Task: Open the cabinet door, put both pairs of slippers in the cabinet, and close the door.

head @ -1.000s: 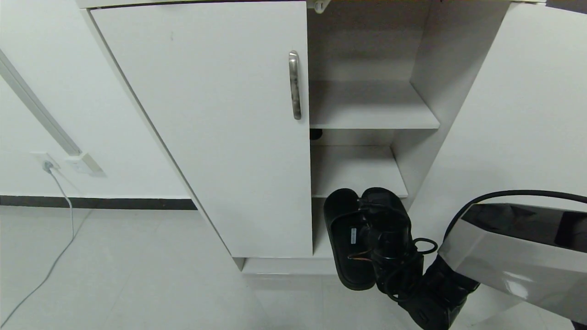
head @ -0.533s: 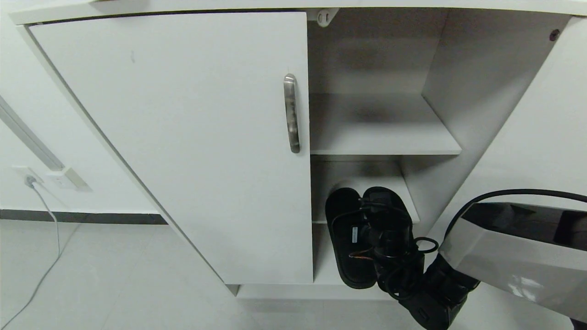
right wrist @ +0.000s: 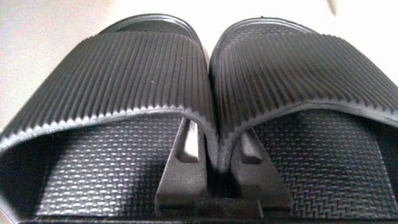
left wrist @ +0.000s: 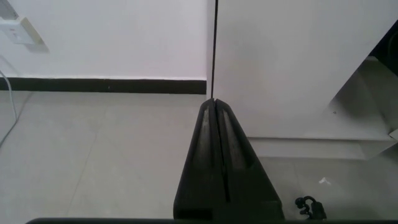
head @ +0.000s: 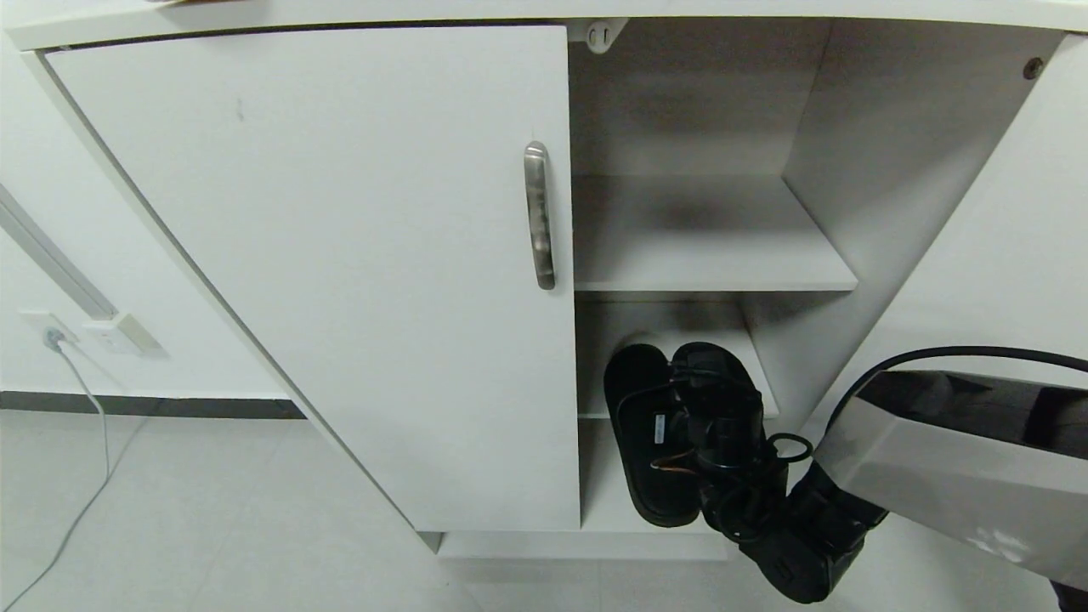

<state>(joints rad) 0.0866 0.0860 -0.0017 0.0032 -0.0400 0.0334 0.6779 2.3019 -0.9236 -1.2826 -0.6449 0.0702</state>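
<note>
step: door open; loading one pair, I judge
right gripper: clamped on both inner straps of slippers
left gripper: closed, empty
shelf: just ahead of right gripper
next: push forward, clear shelf edge, release

The pair of slippers, side by side, is held in the right gripper before the cabinet's open right half, below the upper shelf. The closed left door is to their left and the open right door to their right.
</note>
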